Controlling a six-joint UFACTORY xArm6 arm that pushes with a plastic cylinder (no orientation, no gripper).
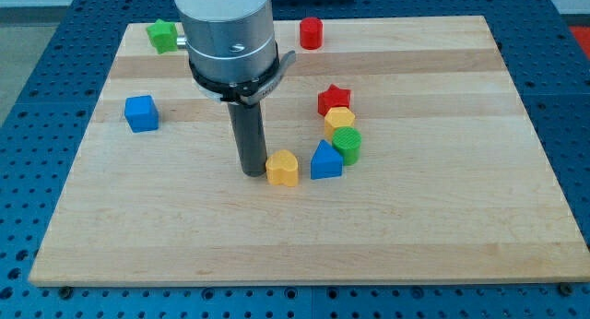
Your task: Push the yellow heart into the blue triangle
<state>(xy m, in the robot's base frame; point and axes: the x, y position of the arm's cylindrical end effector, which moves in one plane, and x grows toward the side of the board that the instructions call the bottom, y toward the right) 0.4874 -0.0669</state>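
The yellow heart (283, 168) lies near the middle of the wooden board (442, 218). The blue triangle (324, 160) sits just to its right, with a narrow gap or light contact between them; I cannot tell which. My tip (253, 172) rests on the board right at the heart's left side, touching or almost touching it. The rod rises from there to the large grey arm body at the view's top.
A green cylinder (347, 144), a yellow block (338, 122) and a red star (334, 100) curve up from the triangle's right. A blue cube (141, 113) is at the left, a green star (163, 35) top left, a red cylinder (311, 32) at the top.
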